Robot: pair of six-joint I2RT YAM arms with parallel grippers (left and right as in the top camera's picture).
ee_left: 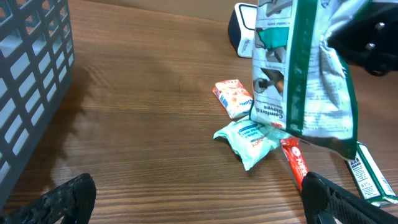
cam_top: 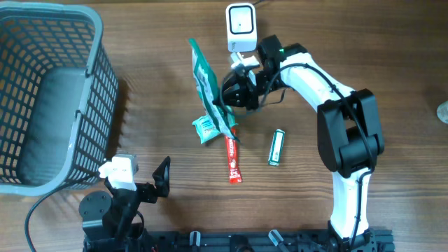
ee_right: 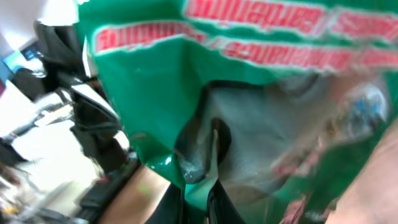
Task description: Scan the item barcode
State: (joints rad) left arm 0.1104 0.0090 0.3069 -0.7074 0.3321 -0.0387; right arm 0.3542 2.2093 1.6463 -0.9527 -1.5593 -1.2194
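Right pincer (cam_top: 225,103) was clamped shut on green-and-white crinkly plastic packet (cam_top: 203,73), hanging upper centre of overhead frame, just beside white boxy scanner (cam_top: 240,24). We judged: turn barcode face toward scanner, hold steady. Left pincer (ee_left: 196,183) gaped wide, empty.

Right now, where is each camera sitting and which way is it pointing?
Overhead: above the table, looking straight down on basket, scanner, left arm and right arm.
Left wrist: low over the table, facing across it toward the green packet; open left gripper tips in bottom corners.
Right wrist: right up against that packet; shut right gripper pinches it at bottom of frame.
Shared: overhead and left wrist both show packet, basket and red stick.
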